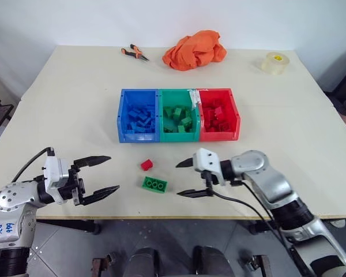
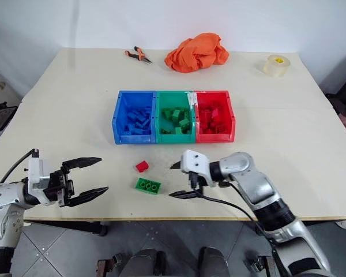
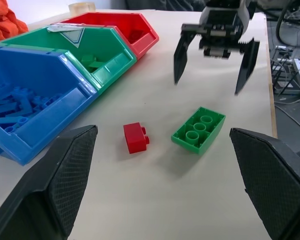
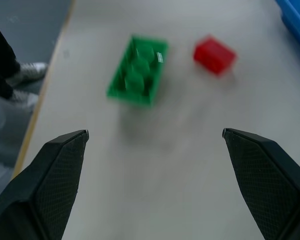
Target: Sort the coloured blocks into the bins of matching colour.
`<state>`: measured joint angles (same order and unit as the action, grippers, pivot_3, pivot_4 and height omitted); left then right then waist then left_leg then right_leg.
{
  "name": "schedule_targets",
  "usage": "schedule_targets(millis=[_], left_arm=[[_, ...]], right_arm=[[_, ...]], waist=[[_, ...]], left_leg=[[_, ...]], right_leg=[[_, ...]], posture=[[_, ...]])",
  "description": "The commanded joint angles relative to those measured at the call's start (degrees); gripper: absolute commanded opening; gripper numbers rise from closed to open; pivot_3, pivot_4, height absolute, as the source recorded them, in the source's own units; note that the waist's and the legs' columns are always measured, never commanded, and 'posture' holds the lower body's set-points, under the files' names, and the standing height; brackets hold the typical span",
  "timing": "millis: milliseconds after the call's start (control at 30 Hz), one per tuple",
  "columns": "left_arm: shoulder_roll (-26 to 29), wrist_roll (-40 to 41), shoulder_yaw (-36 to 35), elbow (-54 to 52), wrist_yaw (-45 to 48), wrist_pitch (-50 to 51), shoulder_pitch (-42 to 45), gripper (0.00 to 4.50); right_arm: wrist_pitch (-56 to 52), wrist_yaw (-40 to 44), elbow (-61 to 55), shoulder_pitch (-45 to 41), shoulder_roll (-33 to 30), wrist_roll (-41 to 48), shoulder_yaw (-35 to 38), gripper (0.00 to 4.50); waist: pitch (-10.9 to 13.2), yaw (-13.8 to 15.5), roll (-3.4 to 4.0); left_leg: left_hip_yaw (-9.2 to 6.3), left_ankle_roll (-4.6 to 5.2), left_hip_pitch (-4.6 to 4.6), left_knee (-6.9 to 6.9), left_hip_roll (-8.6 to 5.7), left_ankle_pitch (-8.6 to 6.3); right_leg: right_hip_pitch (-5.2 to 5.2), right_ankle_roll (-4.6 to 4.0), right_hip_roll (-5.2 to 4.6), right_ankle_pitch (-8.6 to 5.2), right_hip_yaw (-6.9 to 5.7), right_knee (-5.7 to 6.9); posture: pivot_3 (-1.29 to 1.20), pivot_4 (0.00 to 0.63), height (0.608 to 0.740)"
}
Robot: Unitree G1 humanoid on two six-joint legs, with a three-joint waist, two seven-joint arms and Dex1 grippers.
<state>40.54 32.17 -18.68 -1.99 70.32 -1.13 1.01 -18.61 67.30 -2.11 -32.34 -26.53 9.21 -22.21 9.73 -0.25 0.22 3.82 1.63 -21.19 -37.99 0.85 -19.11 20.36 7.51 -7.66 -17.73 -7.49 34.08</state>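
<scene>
Green block [image 1: 154, 184] lies between both gaping pincers; untouched.

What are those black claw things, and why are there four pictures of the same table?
The claws are a robot's two hands. The left gripper and the right gripper are both open and hold nothing. Two pictures come from cameras in the robot's head, looking down. The other two come from cameras on its wrists, so the claws look huge there. On the table stand three joined bins, blue, green and red, already holding blocks. A small red block and a longer green block lie between the grippers. Farther back lie pliers, an orange cloth and a roll of tape.
</scene>
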Motion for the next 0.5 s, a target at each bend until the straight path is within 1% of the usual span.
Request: schedule_targets(millis=[33, 200, 300, 400, 500], left_arm=[[0.41, 1.65, -2.67, -3.32, -1.05, 0.22, -1.98, 4.5], [0.08, 1.76, -3.5, -5.03, -2.21, 0.58, -3.23, 4.5], [-0.13, 1.68, -3.4, -5.56, -2.75, 0.52, -3.68, 4.5], [-0.45, 1.62, -3.28, -5.98, -3.32, 0.43, -3.77, 4.5], [-0.58, 1.68, -3.19, -6.1, -3.49, 0.35, -3.76, 4.5]], right_arm=[[0.89, -2.19, 1.42, -1.49, 3.38, -1.56, -1.87, 4.49], [1.61, -2.63, 3.3, -1.92, 6.56, -2.45, -3.94, 4.49], [3.57, -3.97, 6.07, -2.17, 7.91, -4.79, -5.47, 4.49], [6.88, -4.88, 8.34, -2.22, 8.18, -6.74, -5.78, 3.87], [7.41, -4.54, 7.58, -2.35, 8.22, -5.43, -4.07, 2.91]], waist=[[0.0, -0.09, 0.0], [0.0, -0.11, -0.01], [-0.01, -0.23, -0.02], [-0.01, -0.35, -0.02], [-0.01, -0.58, -0.02]], left_leg=[[0.0, 0.0, 0.0, 0.0, 0.0, 0.0], [-0.02, 0.0, 0.0, 0.0, 0.0, 0.0], [-0.02, -0.01, 0.0, 0.01, -0.01, 0.0], [-0.02, -0.01, 0.01, 0.02, -0.01, 0.0], [-0.02, -0.01, 0.01, 0.03, -0.01, -0.01]], right_leg=[[0.0, 0.0, 0.0, 0.0, 0.0, 0.0], [0.03, -0.01, 0.01, 0.0, 0.01, 0.05], [0.04, -0.01, 0.02, 0.01, 0.0, 0.08], [0.08, -0.01, 0.02, 0.01, 0.01, 0.12], [0.08, -0.02, 0.03, 0.01, 0.01, 0.13]], posture=[[0.0, 0.15, 0.74], [0.0, 0.15, 0.74], [0.0, 0.15, 0.74], [0.0, 0.15, 0.74], [0.0, 0.15, 0.74]])
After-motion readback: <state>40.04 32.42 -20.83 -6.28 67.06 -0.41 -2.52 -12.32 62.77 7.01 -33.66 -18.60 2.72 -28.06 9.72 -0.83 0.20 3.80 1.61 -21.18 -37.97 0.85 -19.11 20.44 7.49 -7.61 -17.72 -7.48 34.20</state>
